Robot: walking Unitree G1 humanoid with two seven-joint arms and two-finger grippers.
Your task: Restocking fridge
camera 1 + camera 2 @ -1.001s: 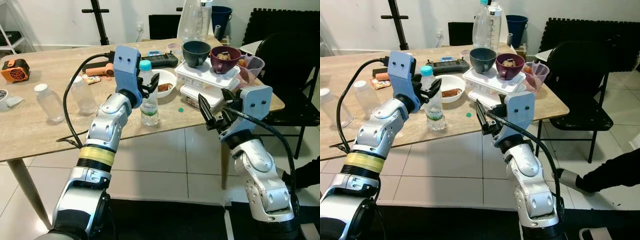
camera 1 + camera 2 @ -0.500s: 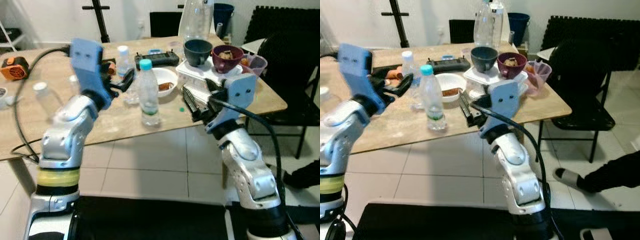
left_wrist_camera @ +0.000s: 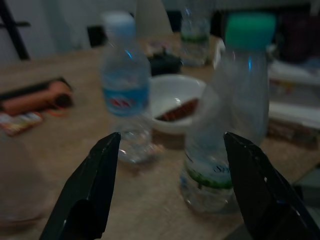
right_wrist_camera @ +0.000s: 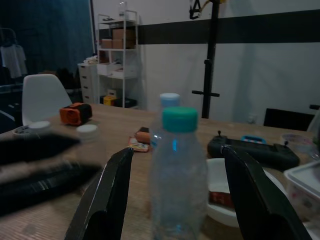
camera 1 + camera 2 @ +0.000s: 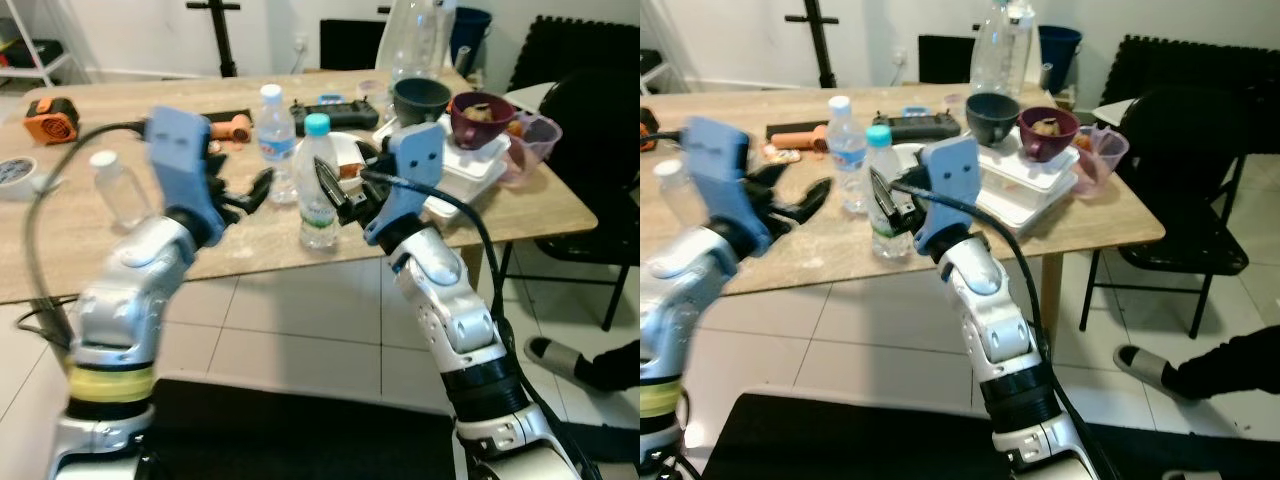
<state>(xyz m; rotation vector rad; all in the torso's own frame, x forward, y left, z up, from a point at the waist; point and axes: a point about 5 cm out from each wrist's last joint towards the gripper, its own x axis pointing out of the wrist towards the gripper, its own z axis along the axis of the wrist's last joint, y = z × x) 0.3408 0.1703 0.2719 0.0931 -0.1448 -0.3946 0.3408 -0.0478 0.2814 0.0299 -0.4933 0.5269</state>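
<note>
The right gripper (image 5: 335,192) is held with its two black fingers spread apart, grasping nothing, and the bottle with the green cap (image 5: 317,182) stands just in front of the fingers; in the right wrist view this bottle sits between the two fingers, so the gripper is lined up on it but not yet touching. The left gripper (image 5: 248,192) is also spread wide and empty, and it hovers on the other side of the same bottle, a little apart from it. In the left wrist view the green-capped bottle is close to one finger, and the bottle with the white cap (image 3: 124,87) stands further out between the fingers. Behind both bottles there is a white bowl (image 3: 176,102) with some food in it, and beyond that stacked food boxes (image 5: 470,175) with a dark cup (image 5: 421,100) and a purple cup (image 5: 481,111) on top. All of this rests on the wooden table (image 5: 130,240), and the green-capped bottle is near its front edge. The step in hand seems to be the reach for a bottle that must go to the fridge. The next move probably calls for the right gripper to advance until the bottle body is well inside the fingers, then to squeeze softly, because the thin plastic can bend and the bottle could tip off the edge.
</note>
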